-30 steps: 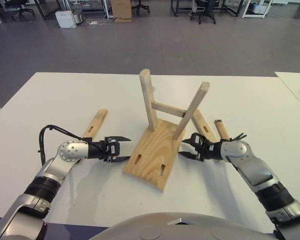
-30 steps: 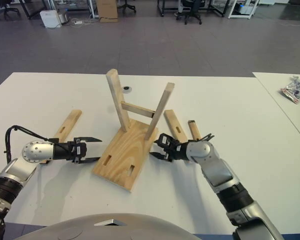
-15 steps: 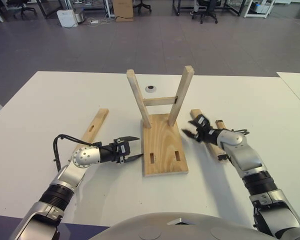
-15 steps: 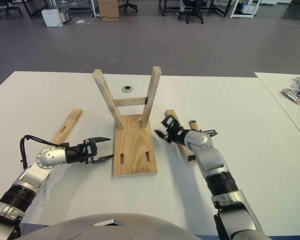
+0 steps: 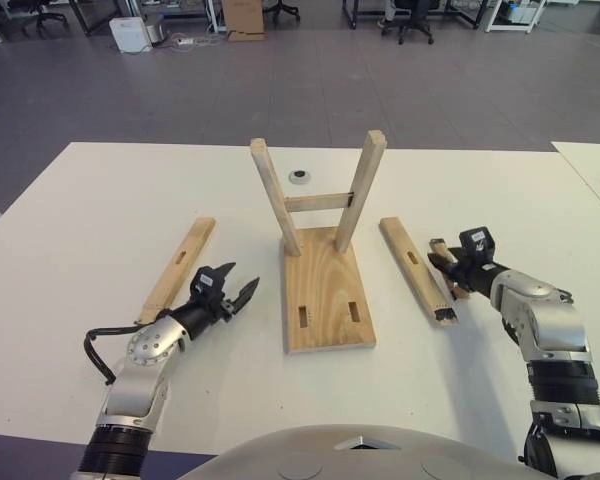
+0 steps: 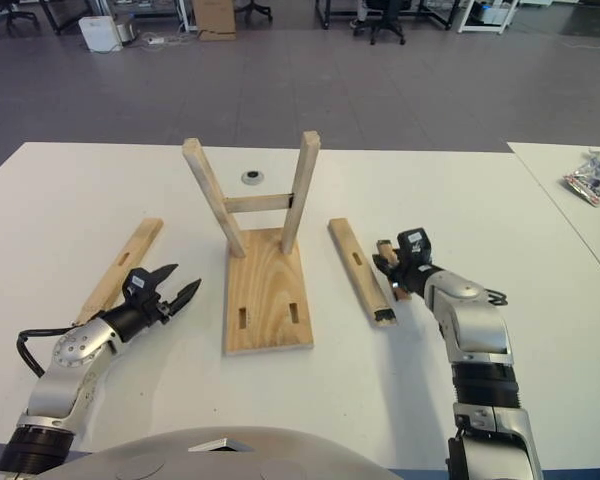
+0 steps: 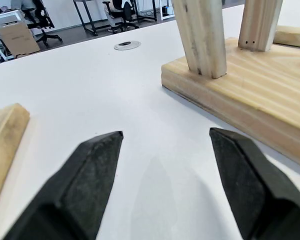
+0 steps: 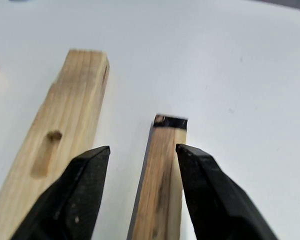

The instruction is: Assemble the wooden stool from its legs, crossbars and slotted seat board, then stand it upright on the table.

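Right gripper [image 6: 392,264] sits over the short crossbar [image 8: 160,180] and covers much of it in the head views. Up close, the bar's near end runs off the picture between the parted jaws; contact can't be judged. The loose leg [image 8: 60,125] beside it is cut off too. On the left wrist, the upright legs [image 7: 200,35] lose their tops and the seat board [image 7: 250,95] runs out at the side. A small round thing [image 5: 299,177] sits on the tabletop behind, too small to identify.

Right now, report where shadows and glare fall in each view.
Left eye view: soft light over the white table, no glare, the slotted pale wooden seat board throwing barely any shadow. Left wrist view: the board's side face is dimmer than its top, a dark line at its base. Right wrist view: a dark strip edges the short wooden crossbar under the open right claw.
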You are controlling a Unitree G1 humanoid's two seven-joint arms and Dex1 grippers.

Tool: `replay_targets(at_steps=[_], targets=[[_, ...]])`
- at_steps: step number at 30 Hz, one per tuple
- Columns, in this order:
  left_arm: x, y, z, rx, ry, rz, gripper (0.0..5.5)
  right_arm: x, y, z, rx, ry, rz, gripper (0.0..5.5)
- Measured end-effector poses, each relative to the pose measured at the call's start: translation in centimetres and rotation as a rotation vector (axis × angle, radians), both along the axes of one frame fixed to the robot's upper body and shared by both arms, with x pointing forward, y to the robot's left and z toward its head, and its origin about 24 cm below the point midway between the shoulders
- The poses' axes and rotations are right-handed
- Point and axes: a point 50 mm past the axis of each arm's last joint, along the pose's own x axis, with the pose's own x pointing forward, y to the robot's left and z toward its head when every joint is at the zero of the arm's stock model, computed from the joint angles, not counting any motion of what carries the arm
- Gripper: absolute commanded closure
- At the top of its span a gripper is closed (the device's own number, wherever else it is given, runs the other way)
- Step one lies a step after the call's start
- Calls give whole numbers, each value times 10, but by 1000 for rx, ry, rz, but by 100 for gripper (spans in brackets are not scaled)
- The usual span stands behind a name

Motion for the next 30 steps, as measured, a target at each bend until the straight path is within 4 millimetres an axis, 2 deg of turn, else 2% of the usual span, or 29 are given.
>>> replay_targets(at_steps=[3,5,8,9,15,22,30], targets=[[8,-7,27,-89,-113,80,229,-10,-1,-1,-20,21,-22,302],[15,-8,44,-171,-178,154,229,-19,-3,-4,-16,40,-49,332],[14,-14,56,-222,-155,214,229,-36,1,-5,15,58,-73,385],[13,-19,59,-241,-151,220,229,-40,3,-6,21,56,-78,385],[13,-27,62,-266,-155,233,229,-32,5,-5,31,-24,-110,385],[11,-35,67,-306,-175,213,229,-30,7,-1,28,-62,-122,268],[3,-41,64,-330,-156,212,229,-51,2,-9,-39,-9,-184,262]])
